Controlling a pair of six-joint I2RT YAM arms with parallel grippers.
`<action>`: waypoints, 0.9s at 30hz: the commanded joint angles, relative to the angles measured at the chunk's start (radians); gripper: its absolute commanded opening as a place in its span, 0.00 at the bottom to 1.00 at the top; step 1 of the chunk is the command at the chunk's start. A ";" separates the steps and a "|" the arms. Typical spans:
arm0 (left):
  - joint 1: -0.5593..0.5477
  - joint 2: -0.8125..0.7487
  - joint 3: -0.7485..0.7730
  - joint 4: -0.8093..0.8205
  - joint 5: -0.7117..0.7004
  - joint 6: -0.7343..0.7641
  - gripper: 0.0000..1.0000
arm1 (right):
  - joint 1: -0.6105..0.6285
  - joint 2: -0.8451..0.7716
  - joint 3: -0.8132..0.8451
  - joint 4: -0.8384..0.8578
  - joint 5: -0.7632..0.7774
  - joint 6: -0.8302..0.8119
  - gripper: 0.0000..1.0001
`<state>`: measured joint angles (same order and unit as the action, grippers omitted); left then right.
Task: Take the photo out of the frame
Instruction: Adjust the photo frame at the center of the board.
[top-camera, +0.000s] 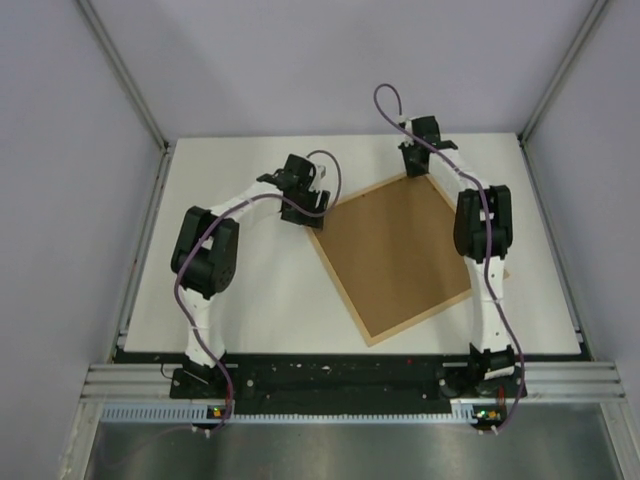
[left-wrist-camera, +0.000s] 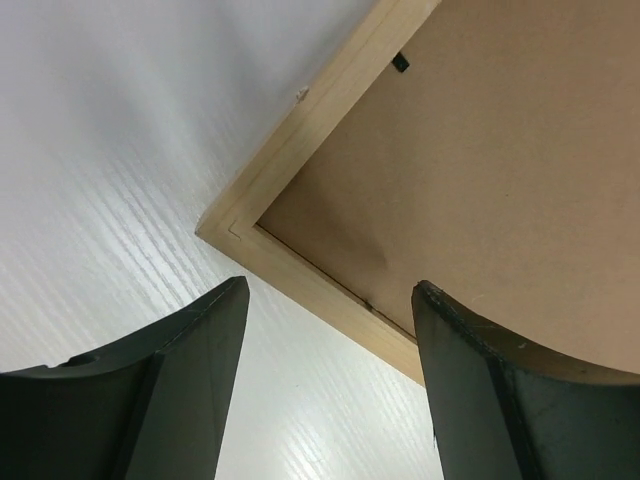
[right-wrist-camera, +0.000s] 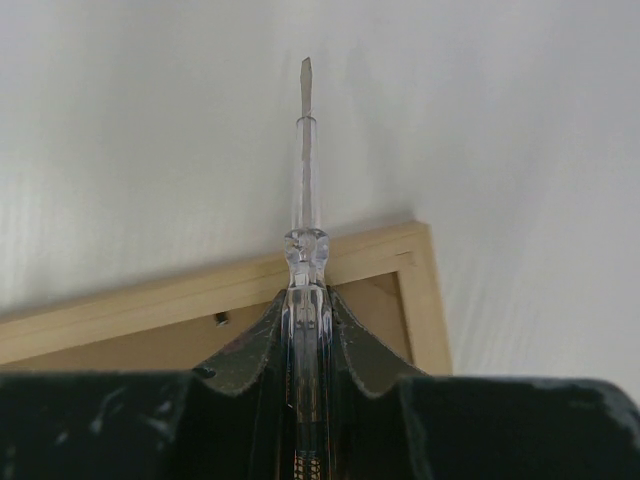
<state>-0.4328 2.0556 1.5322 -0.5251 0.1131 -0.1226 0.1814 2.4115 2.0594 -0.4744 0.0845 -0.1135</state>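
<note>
Light-wood frame (top-camera: 400, 255) face-down, brown back up, lying askew.

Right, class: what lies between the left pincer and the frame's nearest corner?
Nothing but bare white table. The left wrist view shows the open left pincer facing the frame at its wooden corner, with only tabletop before it.

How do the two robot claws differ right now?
The left gripper stands open and empty; the right gripper is shut on a clear-handled screwdriver. The left gripper is at the left corner of the frame, the right gripper at its far corner. Both are black and two-fingered.
</note>
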 joint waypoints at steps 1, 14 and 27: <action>0.029 -0.094 0.069 0.025 0.007 -0.008 0.73 | 0.035 -0.084 0.054 -0.067 -0.105 0.000 0.00; 0.075 0.156 0.370 0.088 -0.082 0.008 0.77 | -0.029 -0.708 -0.606 -0.056 0.012 0.021 0.00; 0.057 0.294 0.448 0.096 -0.076 0.000 0.77 | -0.163 -0.723 -0.903 0.068 -0.002 0.017 0.00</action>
<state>-0.3676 2.3516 1.9434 -0.4461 0.0414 -0.1272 0.0120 1.6413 1.1286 -0.4980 0.0784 -0.1036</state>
